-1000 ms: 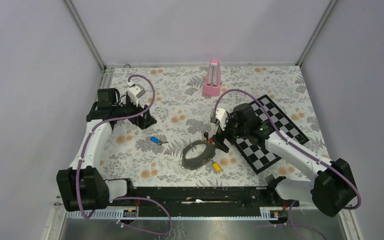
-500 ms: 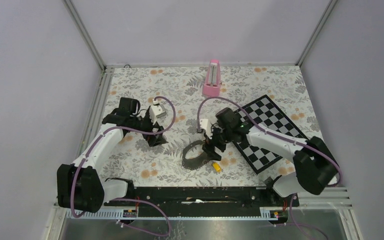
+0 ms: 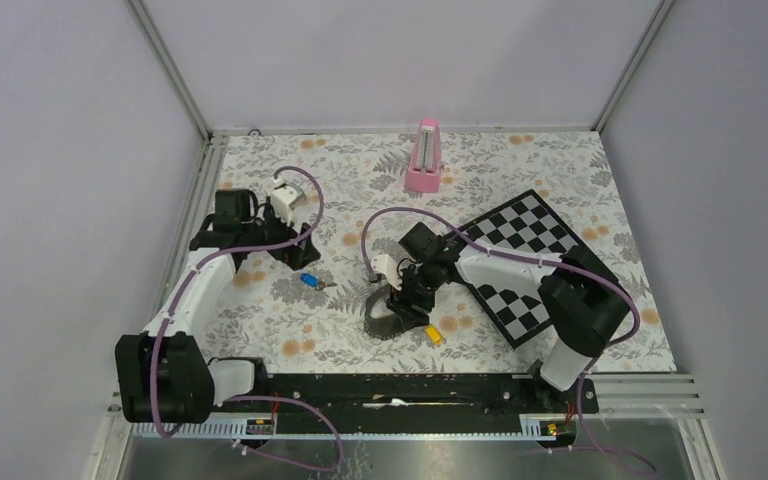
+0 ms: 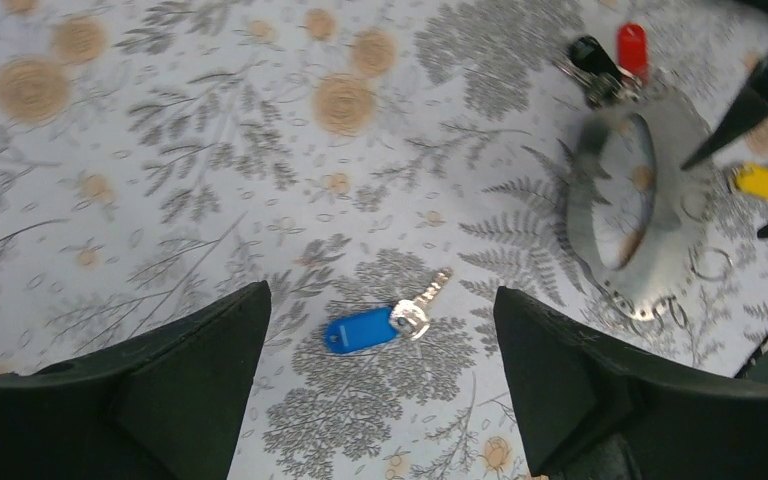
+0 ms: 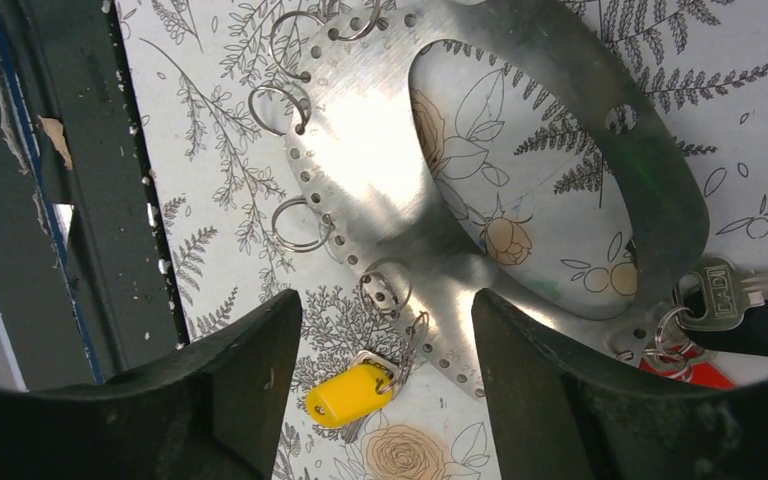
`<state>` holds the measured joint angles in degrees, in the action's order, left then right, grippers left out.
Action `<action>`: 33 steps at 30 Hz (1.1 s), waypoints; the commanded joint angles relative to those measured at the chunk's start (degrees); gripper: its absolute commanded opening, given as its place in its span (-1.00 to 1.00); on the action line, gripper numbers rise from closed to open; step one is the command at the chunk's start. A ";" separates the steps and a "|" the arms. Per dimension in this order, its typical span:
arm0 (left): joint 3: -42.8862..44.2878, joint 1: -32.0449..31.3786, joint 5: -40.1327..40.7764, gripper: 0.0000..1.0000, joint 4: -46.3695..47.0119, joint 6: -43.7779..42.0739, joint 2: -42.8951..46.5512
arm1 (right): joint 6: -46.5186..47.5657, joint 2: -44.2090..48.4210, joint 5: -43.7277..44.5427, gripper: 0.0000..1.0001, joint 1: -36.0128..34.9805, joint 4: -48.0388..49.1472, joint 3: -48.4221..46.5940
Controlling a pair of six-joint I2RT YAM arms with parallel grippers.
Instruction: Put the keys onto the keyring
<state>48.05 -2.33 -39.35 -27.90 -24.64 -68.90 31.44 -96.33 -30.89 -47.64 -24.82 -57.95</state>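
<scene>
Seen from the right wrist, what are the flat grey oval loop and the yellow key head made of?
Flat grey oval loop: brushed sheet metal, by its fine grain and bright glare. Yellow key head: probably smooth plastic, by its even colour and rounded edges.

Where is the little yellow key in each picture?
Top view: the yellow key is low in the middle, just right of the keyring.
Left wrist view: at the far right edge, beyond the keyring.
Right wrist view: bottom middle, beside the keyring's edge.
Shared landmark: the silvery keyring.
</scene>
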 commanded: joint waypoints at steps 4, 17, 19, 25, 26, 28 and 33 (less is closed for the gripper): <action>2.61 4.98 -1.97 0.81 5.78 5.84 -0.36 | 2.38 -3.51 1.56 0.32 -0.50 -3.05 -3.52; 2.53 5.01 -3.71 0.81 5.38 5.53 -0.79 | 4.09 -6.35 -0.21 -0.13 -0.53 -6.11 -4.10; 2.58 5.01 -3.72 0.81 5.10 5.33 -0.66 | 4.21 -6.36 -0.83 -0.25 -0.53 -7.00 -4.41; 2.57 5.02 -3.63 0.81 5.05 4.94 -0.70 | 4.04 -5.55 -2.86 -0.34 -0.53 -8.75 -4.94; 2.57 5.03 -3.63 0.81 5.05 4.89 -0.75 | 3.94 -5.43 -3.16 -0.35 -0.53 -8.96 -5.09; 2.49 5.05 -3.62 0.81 5.05 4.72 -0.71 | 3.69 -5.19 -3.83 -0.41 -0.53 -8.96 -5.35; 2.31 4.99 -3.63 0.81 4.75 4.10 -0.77 | 2.94 -6.08 -4.89 -0.45 -0.48 -8.98 -6.31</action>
<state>48.75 2.61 -40.97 -24.62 -19.53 -69.52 34.61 -102.02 -32.93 -47.70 -32.58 -61.54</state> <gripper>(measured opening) 0.908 0.283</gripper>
